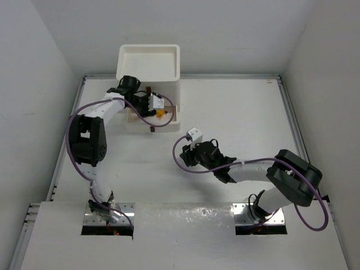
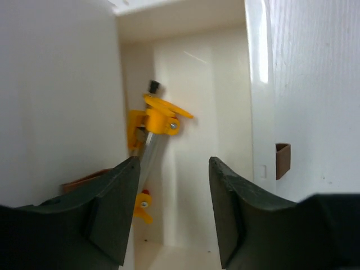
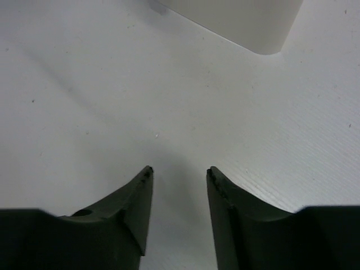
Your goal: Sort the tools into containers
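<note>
while left end effector point(image 2: 174, 164) gapes, yellow-orange bar clamp just ahead, leftward

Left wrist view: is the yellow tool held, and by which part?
Nothing is held. The left gripper is open; the yellow tool leans inside the drawer beyond the jaws, ungripped.

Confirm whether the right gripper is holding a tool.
No: the right gripper has its fingers apart, with only the table showing between them.
</note>
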Robot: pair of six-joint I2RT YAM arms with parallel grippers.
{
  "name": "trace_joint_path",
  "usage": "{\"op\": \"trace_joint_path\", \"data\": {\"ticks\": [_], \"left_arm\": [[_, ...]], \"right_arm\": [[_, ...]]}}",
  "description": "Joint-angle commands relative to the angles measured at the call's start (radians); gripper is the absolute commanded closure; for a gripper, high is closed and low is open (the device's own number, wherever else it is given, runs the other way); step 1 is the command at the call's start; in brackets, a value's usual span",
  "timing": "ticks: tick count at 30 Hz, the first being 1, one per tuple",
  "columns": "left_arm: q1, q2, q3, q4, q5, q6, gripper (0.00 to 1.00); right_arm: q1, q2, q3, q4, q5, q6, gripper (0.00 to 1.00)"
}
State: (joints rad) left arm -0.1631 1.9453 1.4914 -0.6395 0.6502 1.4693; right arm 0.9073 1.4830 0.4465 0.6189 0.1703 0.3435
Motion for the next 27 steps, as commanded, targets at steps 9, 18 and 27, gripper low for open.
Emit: {"op": "trace_joint_path", "data": {"ticks": [9, 18, 27], "left_arm": [[-0.004, -0.348, -0.075, 0.406, 0.075, -0.716, 0.57], [0.046, -0.393, -0.024, 0.707, -0.768, -1.270, 0.20], [0.160, 0.020, 0.356, 0.450, -0.719, -1.367, 0.21]], "right_arm": [[0.044, 0.098, 0.106, 0.133, 0.035, 0.045, 0.57], [0.096, 0.229, 0.260, 0.124, 0.244, 0.032, 0.53], [0.107, 0.465, 0.483, 0.081, 0.387, 0.181, 0.55]]}}
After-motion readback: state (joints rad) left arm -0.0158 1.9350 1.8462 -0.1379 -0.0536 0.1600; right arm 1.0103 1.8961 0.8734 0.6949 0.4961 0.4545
